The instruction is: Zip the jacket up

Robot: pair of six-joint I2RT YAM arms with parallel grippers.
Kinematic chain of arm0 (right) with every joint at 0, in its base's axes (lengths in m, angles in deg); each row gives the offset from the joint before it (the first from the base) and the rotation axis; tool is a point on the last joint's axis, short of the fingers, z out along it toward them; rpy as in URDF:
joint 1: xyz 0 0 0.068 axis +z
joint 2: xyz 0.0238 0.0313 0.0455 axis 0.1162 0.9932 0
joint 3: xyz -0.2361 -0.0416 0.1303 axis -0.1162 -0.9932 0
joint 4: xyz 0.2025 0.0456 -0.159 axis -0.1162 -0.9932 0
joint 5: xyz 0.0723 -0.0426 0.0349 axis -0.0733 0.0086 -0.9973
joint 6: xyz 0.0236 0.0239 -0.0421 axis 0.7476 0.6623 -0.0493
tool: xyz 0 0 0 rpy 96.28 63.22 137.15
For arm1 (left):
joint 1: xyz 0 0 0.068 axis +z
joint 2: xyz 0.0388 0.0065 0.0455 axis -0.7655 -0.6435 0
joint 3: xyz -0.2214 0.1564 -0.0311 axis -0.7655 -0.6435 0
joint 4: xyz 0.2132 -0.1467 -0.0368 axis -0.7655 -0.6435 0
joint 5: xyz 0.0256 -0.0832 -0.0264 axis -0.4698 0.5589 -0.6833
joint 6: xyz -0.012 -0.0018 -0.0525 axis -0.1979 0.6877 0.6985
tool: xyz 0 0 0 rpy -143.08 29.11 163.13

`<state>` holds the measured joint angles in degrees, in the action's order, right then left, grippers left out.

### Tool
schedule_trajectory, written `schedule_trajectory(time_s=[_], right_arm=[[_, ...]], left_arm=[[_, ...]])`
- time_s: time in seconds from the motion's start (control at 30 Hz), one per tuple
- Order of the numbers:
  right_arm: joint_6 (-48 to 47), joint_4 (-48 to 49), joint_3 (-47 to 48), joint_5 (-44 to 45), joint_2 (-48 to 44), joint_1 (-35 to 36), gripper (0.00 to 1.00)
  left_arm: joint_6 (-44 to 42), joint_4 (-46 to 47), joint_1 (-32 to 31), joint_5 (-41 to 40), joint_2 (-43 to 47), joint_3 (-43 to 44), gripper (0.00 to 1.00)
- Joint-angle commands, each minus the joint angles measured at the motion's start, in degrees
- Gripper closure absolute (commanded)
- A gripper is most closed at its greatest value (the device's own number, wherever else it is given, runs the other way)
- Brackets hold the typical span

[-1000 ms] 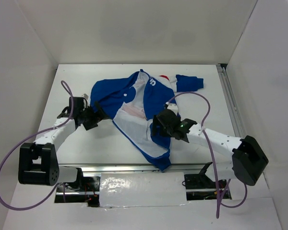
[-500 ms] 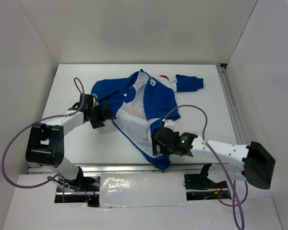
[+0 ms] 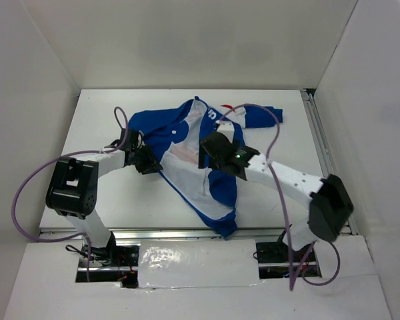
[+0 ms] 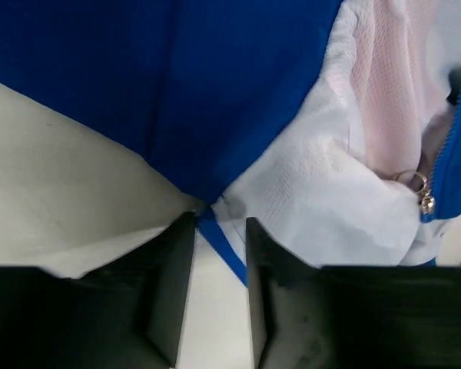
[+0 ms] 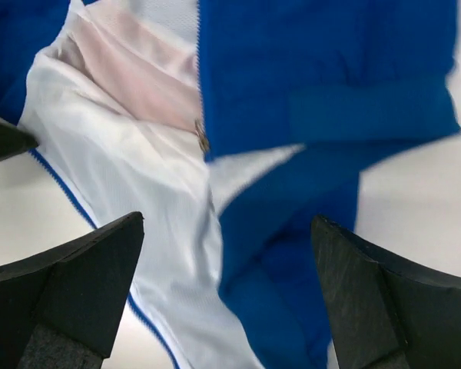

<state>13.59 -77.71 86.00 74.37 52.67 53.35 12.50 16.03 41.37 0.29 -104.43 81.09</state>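
The jacket (image 3: 157, 130) lies open on the worktop (image 3: 120, 200), lining up. The left gripper (image 4: 219, 231), slightly apart, should close on the zipper edge (image 4: 227, 261) (not the lining); the right gripper (image 5: 224, 231), wide apart, should descend onto the slider (image 5: 203, 138).

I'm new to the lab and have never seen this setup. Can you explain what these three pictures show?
Two robot arms are bolted at the near edge of a white table. The overhead picture shows both; the other two come from a camera on each wrist, looking past its jaws. A blue jacket lies unzipped, white lining showing. The left arm has its jaws narrowly apart astride the zipper edge; whether they pinch it is unclear. The right arm hovers above, jaws wide open, holding nothing.
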Motion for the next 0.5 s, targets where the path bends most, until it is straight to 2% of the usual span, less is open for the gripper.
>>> schedule_trajectory(time_s=[0.0,0.03,0.07,0.1,0.13,0.17,0.3,0.47], right_arm=[[-6.5,1.5,8.2,0.9,8.9,-1.2,0.05],[-7.5,1.4,12.0,0.0,14.0,-2.7,0.06],[-7.8,1.1,13.6,-0.5,16.4,-3.3,0.06],[-8.2,0.0,15.6,-1.5,20.6,-4.3,0.07],[-8.2,-0.3,18.3,-1.3,22.4,-4.7,0.07],[-8.3,-0.4,19.4,-2.4,24.1,-4.9,0.07],[-11.5,-0.3,23.9,-5.8,30.7,-4.9,0.06],[-9.4,-4.4,26.3,-3.0,36.2,-4.6,0.09]], left_arm=[[-0.6,2.2,-0.3,2.5,-0.6,1.1,0.61],[-0.8,2.5,-0.3,2.6,-0.5,1.2,0.67],[-0.7,2.4,-0.4,2.7,-0.5,1.3,0.79],[-1.0,2.1,-0.3,2.7,-0.3,1.6,0.84],[-1.3,2.2,-0.2,2.9,-0.3,1.6,0.95],[-1.3,2.1,-0.1,2.7,0.0,1.6,1.00],[-2.0,2.6,0.6,3.8,1.9,0.7,1.00],[-2.5,2.7,1.3,3.2,5.7,-0.4,1.00]])
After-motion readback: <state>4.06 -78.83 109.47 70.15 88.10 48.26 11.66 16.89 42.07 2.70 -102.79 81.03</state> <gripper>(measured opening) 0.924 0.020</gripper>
